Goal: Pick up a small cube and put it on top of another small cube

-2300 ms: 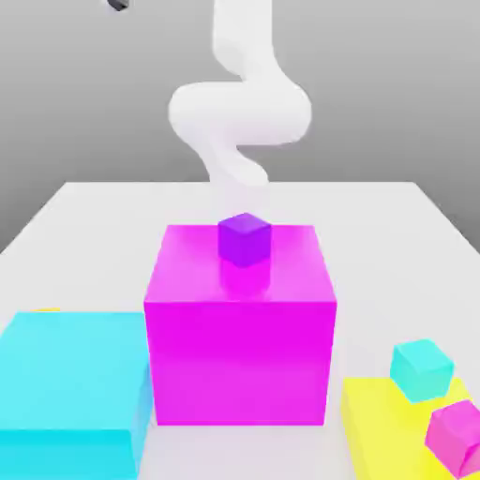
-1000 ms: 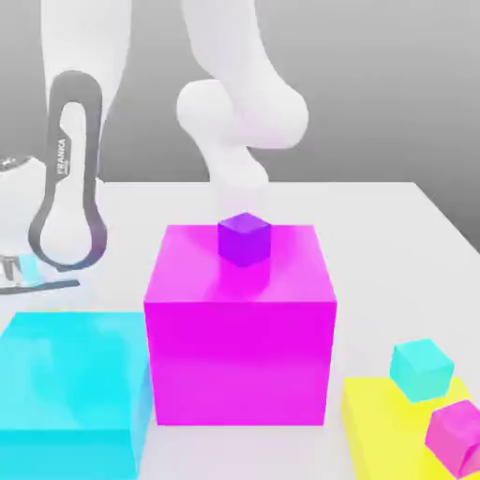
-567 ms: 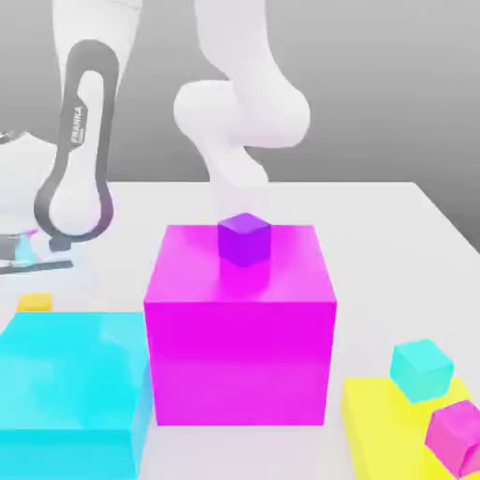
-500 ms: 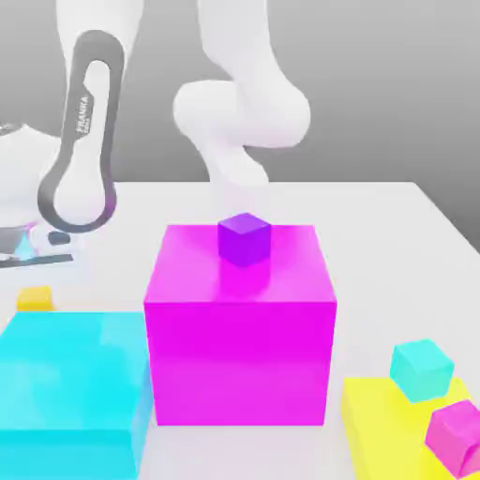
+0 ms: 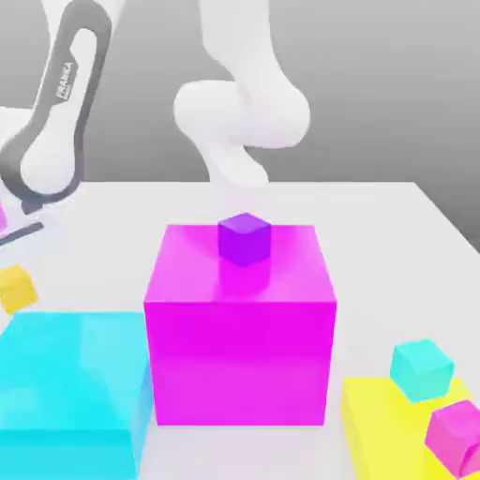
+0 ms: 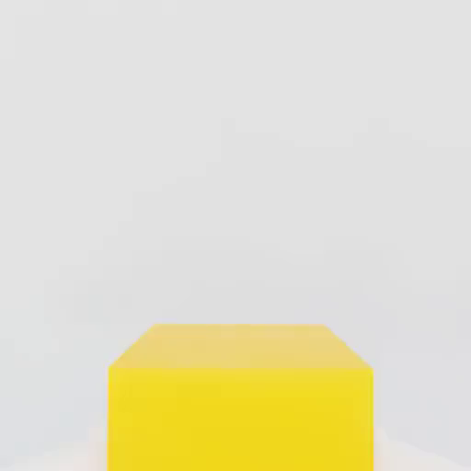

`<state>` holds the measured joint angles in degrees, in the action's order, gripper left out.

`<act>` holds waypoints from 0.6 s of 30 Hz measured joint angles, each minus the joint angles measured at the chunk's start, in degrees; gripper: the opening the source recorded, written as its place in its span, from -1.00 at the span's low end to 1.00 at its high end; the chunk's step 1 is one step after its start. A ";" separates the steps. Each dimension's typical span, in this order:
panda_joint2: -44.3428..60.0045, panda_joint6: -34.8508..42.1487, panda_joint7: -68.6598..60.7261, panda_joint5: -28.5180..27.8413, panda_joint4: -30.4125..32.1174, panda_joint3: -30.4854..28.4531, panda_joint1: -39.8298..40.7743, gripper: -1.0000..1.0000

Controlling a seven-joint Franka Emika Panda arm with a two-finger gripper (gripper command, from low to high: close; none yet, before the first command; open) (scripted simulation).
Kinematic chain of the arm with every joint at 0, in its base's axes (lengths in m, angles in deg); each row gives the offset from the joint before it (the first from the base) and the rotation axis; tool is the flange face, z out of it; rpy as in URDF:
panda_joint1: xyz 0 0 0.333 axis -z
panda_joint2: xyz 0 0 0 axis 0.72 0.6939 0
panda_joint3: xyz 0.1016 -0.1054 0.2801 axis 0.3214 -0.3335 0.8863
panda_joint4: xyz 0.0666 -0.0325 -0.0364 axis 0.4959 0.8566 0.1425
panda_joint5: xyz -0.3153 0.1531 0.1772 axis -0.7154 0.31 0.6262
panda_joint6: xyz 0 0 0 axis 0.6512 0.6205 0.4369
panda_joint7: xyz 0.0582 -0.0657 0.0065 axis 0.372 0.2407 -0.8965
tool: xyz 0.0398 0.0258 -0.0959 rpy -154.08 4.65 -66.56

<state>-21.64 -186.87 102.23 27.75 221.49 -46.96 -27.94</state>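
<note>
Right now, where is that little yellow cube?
The small yellow cube sits at the exterior view's far left, tilted, just above the big cyan block.

The white arm (image 5: 242, 89) comes down from the top of the exterior view, bends at a round joint, and its base stands behind, at the far side of the bench. A second part of the arm, white with a dark band (image 5: 58, 103), leans at the exterior view's left, and its lower end goes out of the picture. The jaws are closed.
</note>
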 joint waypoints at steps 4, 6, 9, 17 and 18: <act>-2.82 1.84 5.40 -1.59 -2.40 5.30 -10.39 -1.00; -4.44 2.69 9.03 -2.64 -3.43 7.81 -15.72 -1.00; -7.06 3.94 14.97 -4.59 -4.92 11.20 -24.02 -1.00; -10.16 5.39 29.04 -5.65 -4.94 19.41 -38.67 -1.00; -10.40 5.51 30.68 -5.58 -4.81 20.42 -40.32 -1.00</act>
<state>-32.04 -181.36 132.91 22.17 216.68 -26.54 -68.26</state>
